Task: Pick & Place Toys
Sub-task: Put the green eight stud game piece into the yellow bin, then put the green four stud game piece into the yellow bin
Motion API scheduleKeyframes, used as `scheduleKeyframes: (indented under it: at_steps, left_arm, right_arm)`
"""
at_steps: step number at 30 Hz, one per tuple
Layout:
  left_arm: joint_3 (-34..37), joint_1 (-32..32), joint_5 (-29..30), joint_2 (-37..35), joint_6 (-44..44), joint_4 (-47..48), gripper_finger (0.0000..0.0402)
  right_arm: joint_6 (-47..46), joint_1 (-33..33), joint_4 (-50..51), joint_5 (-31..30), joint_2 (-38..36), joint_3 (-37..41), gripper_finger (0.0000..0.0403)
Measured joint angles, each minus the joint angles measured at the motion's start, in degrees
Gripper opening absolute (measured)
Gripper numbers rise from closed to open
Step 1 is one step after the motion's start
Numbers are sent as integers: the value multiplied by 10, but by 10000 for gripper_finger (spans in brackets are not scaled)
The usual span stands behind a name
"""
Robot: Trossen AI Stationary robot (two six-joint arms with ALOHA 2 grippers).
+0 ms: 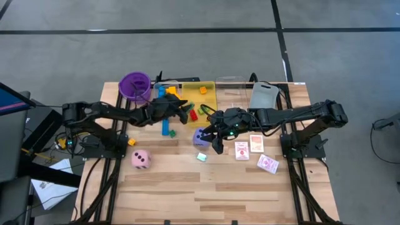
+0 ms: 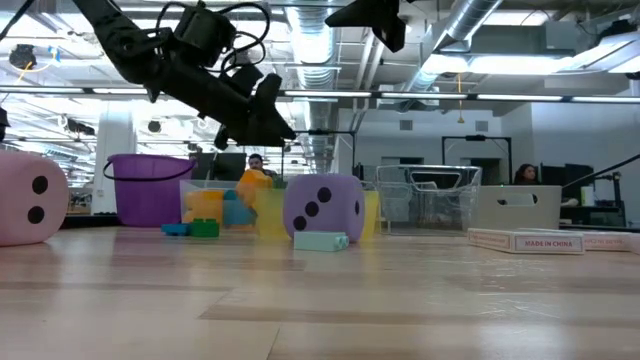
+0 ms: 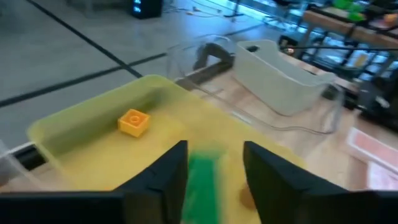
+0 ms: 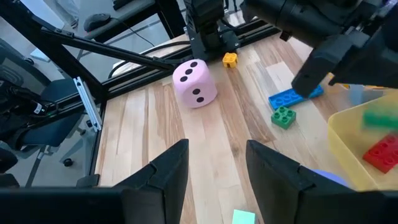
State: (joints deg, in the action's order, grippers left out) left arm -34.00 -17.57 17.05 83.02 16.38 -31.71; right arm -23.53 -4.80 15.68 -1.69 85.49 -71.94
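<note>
Reaching from the table's left edge, the left arm stretches level over the yellow tray [image 1: 209, 94], its left gripper [image 1: 185, 113] poised above the tray's near left corner. Seen from its wrist, the fingers [image 3: 166, 177] stand slightly parted with a blurred green block [image 3: 203, 180] in the gap between them, over the tray floor; whether they grip the block or it hangs free cannot be told. One orange block [image 3: 134, 121] lies farther in on the tray, and a red block [image 4: 384, 150] sits at the tray's near end.

From the opposite side, the right arm extends inward, and the right gripper [image 1: 217, 141] hovers just off the tray's near right corner, tilted toward the tabletop. Its jaws are partly open and hold nothing.

Two dice are on the table: the purple die [image 1: 200, 137] touching distance from the tray's near edge, beside the right gripper, and the pink die [image 1: 141, 159] well to the tray's near left. A pale green block [image 1: 202, 156] rests just in front of the purple die. A blue block [image 4: 295, 96] and a green block [image 4: 283, 117] lie together on the wood left of the tray, and a small orange block [image 1: 132, 142] lies farther left. Three red-patterned cards [image 1: 249, 147] are spread near-right of the tray.

A purple cup [image 1: 135, 85] stands left of the tray, a grey tray [image 1: 263, 95] to its right.
</note>
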Motion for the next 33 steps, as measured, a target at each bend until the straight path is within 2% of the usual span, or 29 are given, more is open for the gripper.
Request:
scheduleKeyframes:
  at_steps: [6, 10, 12, 14, 18, 22, 27, 33]
  left_arm:
    - [0, 1, -60, 0, 2, -4, 225]
    - [0, 2, -176, -18, 1, 17, 259]
    - [0, 3, -240, -35, -17, 62, 268]
    - [0, 7, -272, -57, -59, 131, 274]
    - [0, 18, -274, -112, -180, 312, 278]
    - [0, 23, -241, -156, -285, 452, 278]
    - [0, 23, -231, -171, -362, 479, 278]
    - [0, 23, -243, -138, -371, 472, 278]
  right_arm:
    - [0, 0, 0, 0, 0, 0, 154]
    - [0, 0, 1, 0, 0, 0, 154]
    - [0, 0, 1, 0, 0, 0, 154]
    - [0, 0, 1, 0, 0, 0, 154]
    - [0, 0, 1, 1, 0, 0, 154]
    - [0, 0, 1, 1, 0, 0, 154]
    - [0, 0, 1, 0, 0, 0, 154]
    - [0, 0, 1, 0, 0, 0, 154]
